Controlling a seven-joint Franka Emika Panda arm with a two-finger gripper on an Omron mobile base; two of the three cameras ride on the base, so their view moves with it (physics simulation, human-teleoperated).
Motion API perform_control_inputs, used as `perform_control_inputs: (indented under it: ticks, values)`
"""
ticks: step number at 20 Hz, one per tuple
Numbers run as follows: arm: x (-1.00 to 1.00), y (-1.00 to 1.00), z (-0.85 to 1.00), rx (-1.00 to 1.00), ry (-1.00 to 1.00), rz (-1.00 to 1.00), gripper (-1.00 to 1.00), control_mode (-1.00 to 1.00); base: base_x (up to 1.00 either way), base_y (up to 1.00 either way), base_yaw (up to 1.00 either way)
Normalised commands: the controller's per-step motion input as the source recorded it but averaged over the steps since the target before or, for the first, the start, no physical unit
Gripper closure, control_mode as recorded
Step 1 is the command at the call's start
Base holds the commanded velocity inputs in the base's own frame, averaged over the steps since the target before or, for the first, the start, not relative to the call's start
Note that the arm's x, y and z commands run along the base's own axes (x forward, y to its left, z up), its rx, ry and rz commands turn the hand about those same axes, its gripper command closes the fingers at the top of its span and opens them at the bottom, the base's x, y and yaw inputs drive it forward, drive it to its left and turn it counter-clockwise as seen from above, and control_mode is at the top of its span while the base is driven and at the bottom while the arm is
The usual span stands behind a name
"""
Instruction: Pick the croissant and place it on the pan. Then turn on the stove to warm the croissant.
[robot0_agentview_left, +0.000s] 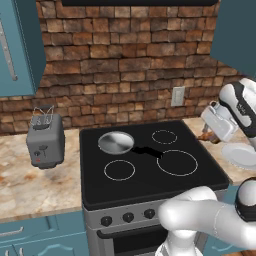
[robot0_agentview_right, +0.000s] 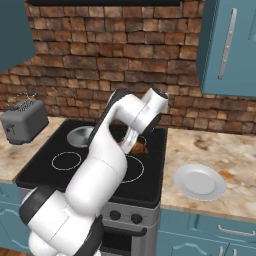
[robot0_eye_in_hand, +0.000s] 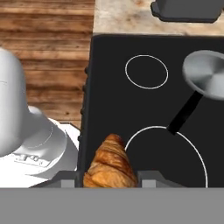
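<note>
The end effector (robot0_eye_in_hand: 110, 177) is closed on the small golden-brown crescent croissant (robot0_eye_in_hand: 109, 164), holding it raised above the black glass-top stove (robot0_agentview_left: 145, 172) near its right edge. The shallow round silver-grey metal pan (robot0_agentview_left: 116, 142) with short black handle sits on the rear left burner, well apart from the croissant. A round white plate (robot0_agentview_right: 199, 181) rests on the counter (robot0_agentview_right: 220, 150) right of the stove; a grey toaster (robot0_agentview_left: 45, 141) stands left.

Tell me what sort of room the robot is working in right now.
A simulated home kitchen, by the look of it: a black glass-top stove set in a stone counter, a grey toaster beside it, and blue cabinets on a brick wall.
</note>
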Motion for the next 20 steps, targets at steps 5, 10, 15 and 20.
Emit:
perform_control_inputs:
  ticks: [5, 10, 15, 20]
  values:
    - [0.00, 0.50, 0.01, 0.00, 0.00, 0.06, 1.00, -1.00, 0.00, 0.00, 0.00]
    - [0.00, 0.52, 0.05, 0.00, 0.00, 0.06, 1.00, -1.00, 0.00, 0.00, 0.00]
    - [0.02, 0.54, 0.05, 0.00, 0.00, 0.06, 1.00, -1.00, 0.00, 0.00, 0.00]
    - [0.05, 0.56, 0.01, 0.00, 0.00, 0.06, 1.00, -1.00, 0.00, 0.00, 0.00]
